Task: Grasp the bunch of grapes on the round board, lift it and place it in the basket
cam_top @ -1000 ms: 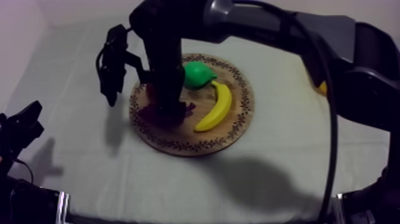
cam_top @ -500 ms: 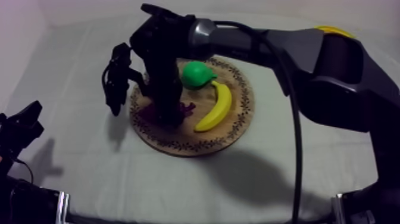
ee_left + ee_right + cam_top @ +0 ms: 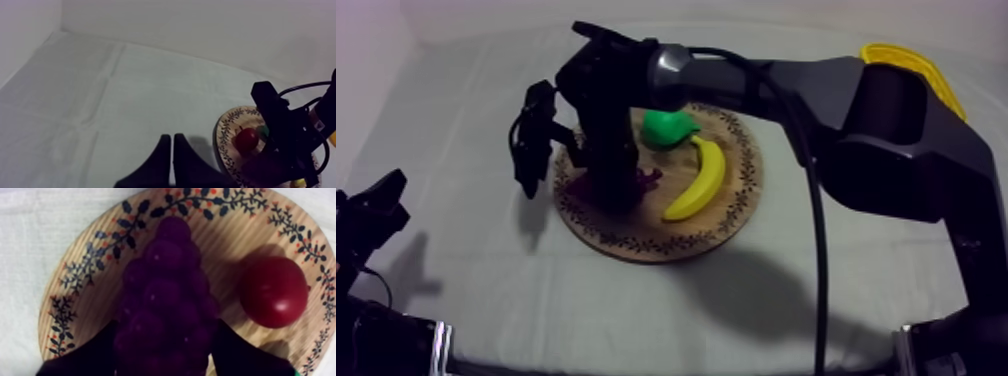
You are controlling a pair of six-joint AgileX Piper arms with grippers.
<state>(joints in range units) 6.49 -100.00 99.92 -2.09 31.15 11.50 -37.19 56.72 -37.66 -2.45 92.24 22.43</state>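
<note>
The purple bunch of grapes (image 3: 165, 288) lies on the round wooden board (image 3: 100, 253), on its left part in the top view (image 3: 652, 182). My right gripper (image 3: 166, 325) reaches down over it, a black finger pressed to each side of the bunch, shut on it. In the top view the right gripper (image 3: 619, 190) hides most of the grapes. A small red fruit (image 3: 274, 292) sits beside the grapes. The yellow basket (image 3: 908, 62) stands at the far right behind my right arm. My left gripper (image 3: 171, 150) rests shut, low at the table's left (image 3: 371, 212).
A banana (image 3: 698, 180) and a green pear (image 3: 666, 127) lie on the board (image 3: 636, 243), right of the gripper. From the left wrist view the board (image 3: 226, 131), the red fruit (image 3: 247, 140) and my right arm lie ahead across open cloth.
The right arm's upper links have swung lower and to the left, uncovering the yellow basket. The gripper has come down onto the grapes on the board. The left arm has not moved.
</note>
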